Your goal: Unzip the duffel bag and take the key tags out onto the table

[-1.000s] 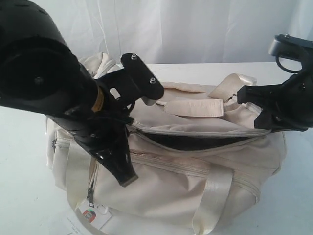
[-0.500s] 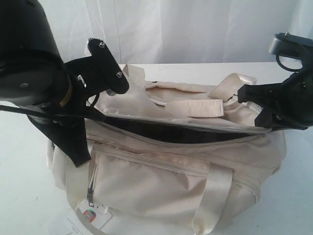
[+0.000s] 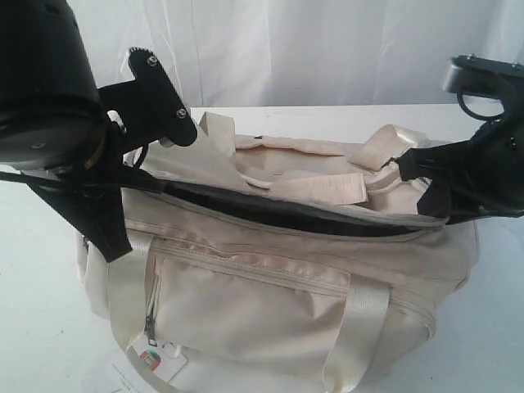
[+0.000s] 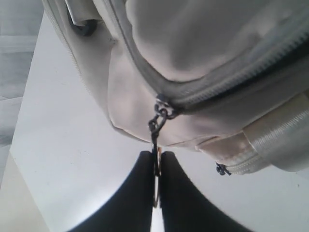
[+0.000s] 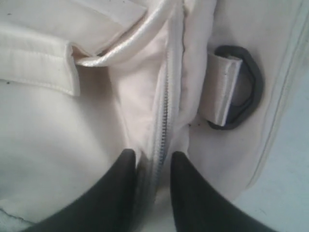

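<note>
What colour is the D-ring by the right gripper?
The D-ring is black, clearest in the right wrist view.

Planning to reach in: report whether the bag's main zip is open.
Open, mostly: a dark gap runs along the bag top; the left gripper pinches the pull near its end.

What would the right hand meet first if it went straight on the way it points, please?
The duffel bag: the right hand straddles its zipper seam, so it would likely press into that fabric.
</note>
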